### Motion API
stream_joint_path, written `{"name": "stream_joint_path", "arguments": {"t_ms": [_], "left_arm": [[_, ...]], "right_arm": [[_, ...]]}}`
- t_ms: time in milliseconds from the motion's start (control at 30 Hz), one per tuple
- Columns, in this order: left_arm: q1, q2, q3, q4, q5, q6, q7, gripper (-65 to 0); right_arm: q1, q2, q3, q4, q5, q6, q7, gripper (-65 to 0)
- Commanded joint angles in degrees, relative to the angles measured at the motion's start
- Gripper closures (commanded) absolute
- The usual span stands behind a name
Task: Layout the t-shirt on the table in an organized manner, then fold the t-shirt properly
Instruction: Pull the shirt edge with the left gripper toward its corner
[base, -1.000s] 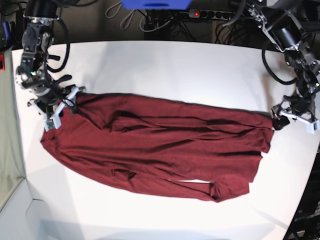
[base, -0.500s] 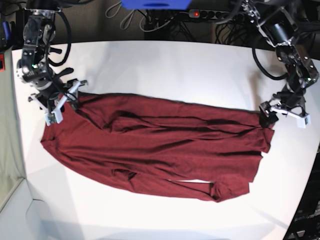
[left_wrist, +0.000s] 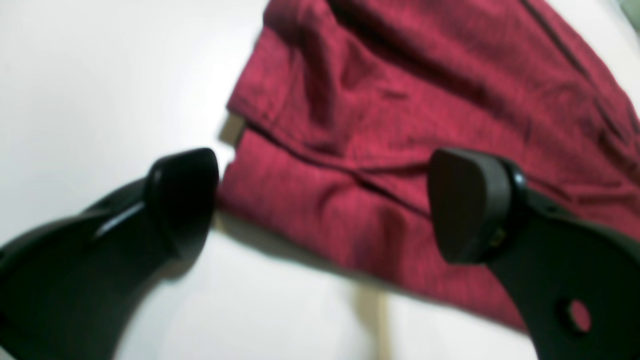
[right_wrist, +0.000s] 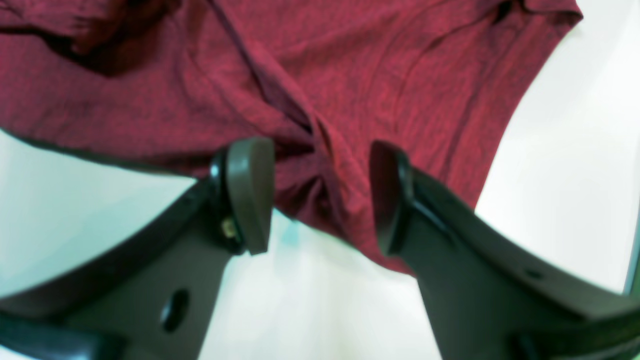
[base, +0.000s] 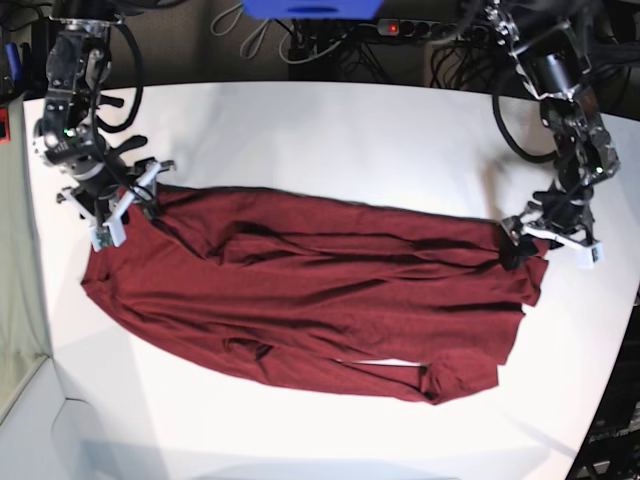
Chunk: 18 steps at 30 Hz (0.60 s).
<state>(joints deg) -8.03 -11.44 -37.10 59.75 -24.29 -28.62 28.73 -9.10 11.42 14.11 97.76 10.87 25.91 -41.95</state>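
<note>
Clearly the t-shirt (base: 310, 290) lies stretched but wrinkled across the middle of the table (base: 320, 130), so the laying-out step looks to be in hand. The left tool (left_wrist: 320, 205) hangs spread wide over one corner, gripping nothing. The right tool (right_wrist: 320, 192) straddles a bunched fold at the other end, jaws apart. Next, each probably needs to pinch its edge and pull outward.
</note>
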Motion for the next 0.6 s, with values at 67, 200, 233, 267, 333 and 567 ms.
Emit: {"name": "stream_joint_path", "arguments": {"t_ms": [67, 200, 233, 267, 333, 567], "left_arm": [[-0.7, -0.5, 0.1, -2.1, -0.1, 0.1, -1.6, -65.0], [-0.9, -0.5, 0.1, -4.5, -0.1, 0.1, -3.4, -65.0], [-0.9, -0.5, 0.1, -4.7, -0.3, 0.1, -3.5, -65.0], [-0.9, -0.5, 0.1, -4.9, -0.4, 0.1, -3.6, -65.0], [-1.3, -0.5, 0.1, -5.0, -0.2, 0.0, -3.6, -65.0], [-2.6, -0.5, 0.1, -5.0, -0.1, 0.0, -3.6, -65.0]], "right_arm": [[0.5, 0.7, 0.3, 0.9, 0.2, 0.3, 1.2, -31.4], [0.5, 0.7, 1.8, 0.9, 0.2, 0.3, 1.2, -31.4], [0.5, 0.7, 2.8, 0.9, 0.2, 0.3, 1.2, -31.4], [0.5, 0.7, 3.4, 0.9, 0.3, 0.3, 1.2, -31.5], [0.4, 0.7, 4.0, 0.9, 0.2, 0.3, 1.1, -31.7], [-2.8, 0.8, 4.7, 0.9, 0.3, 0.3, 1.2, -31.8]]}}
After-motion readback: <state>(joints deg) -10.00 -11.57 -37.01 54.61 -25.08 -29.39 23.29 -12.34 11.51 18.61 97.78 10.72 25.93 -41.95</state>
